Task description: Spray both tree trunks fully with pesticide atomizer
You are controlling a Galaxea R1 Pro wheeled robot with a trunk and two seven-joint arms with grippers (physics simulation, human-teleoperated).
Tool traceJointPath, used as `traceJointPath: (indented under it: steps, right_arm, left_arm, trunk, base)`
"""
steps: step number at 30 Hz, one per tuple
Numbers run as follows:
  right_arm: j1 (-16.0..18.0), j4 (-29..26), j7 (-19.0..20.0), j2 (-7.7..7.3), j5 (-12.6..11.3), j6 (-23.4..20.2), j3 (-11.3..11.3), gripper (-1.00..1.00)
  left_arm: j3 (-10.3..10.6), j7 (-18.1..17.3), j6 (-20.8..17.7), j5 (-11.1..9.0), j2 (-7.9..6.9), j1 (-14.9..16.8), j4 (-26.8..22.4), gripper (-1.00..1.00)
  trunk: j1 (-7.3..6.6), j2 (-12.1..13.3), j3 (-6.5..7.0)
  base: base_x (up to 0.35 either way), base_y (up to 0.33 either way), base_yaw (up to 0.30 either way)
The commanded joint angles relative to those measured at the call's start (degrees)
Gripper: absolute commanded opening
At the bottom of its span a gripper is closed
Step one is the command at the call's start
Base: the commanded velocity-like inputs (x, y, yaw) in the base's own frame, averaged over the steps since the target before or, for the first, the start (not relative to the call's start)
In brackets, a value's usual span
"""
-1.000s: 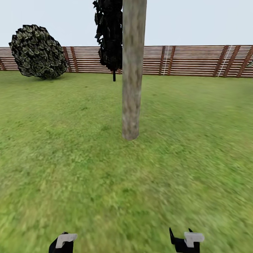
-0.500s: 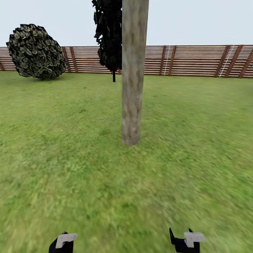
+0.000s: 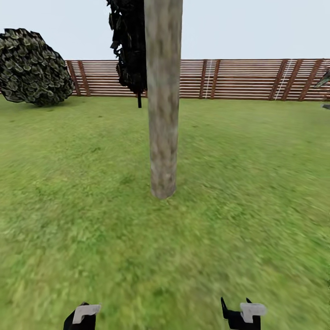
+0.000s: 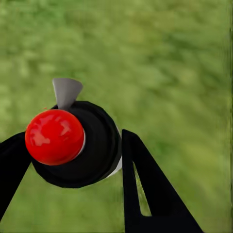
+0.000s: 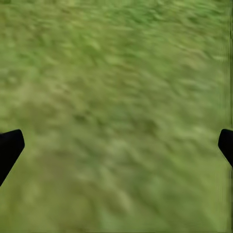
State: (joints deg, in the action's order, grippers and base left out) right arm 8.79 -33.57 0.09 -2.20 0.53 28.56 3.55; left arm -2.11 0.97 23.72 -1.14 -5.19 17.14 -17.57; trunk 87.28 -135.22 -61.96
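— Broadly, what is seen from the head view?

— Green grass floor (image 3: 238, 192) is spread across the garden, bounded at the back by a brown fence (image 3: 243, 79) of horizontal slats. A thick mottled tree trunk (image 3: 163, 105) is planted upright in the grass, slightly left of centre, with its top cut off by the frame. A dark narrow conifer (image 3: 128, 46) is seen just behind it on the left, and a rounded shrub (image 3: 32, 68) stands near the fence at far left.

— And the pesticide atomizer?

— It is seen in the left wrist view: the pesticide atomizer (image 4: 73, 143), with a black round body, red ball top and grey nozzle, is clasped between the fingers (image 4: 145, 184) of the left gripper (image 4: 73, 160), closed against its sides and held above the grass.

— The right gripper?

— The right gripper (image 5: 116, 145) is spread wide, its fingertips (image 5: 9, 148) at opposite edges, with nothing but grass between.
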Motion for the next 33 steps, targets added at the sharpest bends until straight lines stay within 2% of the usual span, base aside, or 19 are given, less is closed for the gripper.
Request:
traceJointPath:
  steps: [1,22,33]
  right_arm:
    - [0.0,0.0,0.0,0.0,0.0,0.0,-0.01,1.0]
    - [0.0,0.0,0.0,0.0,0.0,0.0,-0.03,1.0]
    - [0.0,-0.08,0.08,0.06,0.0,0.0,-0.03,1.0]
  left_arm:
    - [0.0,-0.01,0.01,0.0,0.0,0.0,-0.01,-1.0]
    - [0.0,-0.09,0.01,0.01,0.0,0.01,-0.01,-1.0]
    - [0.0,-0.1,0.01,0.07,0.0,0.0,0.05,-1.0]
  trunk:
    - [0.0,0.0,0.0]
    - [0.0,0.0,0.0]
    - [0.0,0.0,0.0]
  base:
    - [0.34,0.0,-0.264]
    - [0.334,0.0,-0.025]
    - [0.043,0.0,0.0]
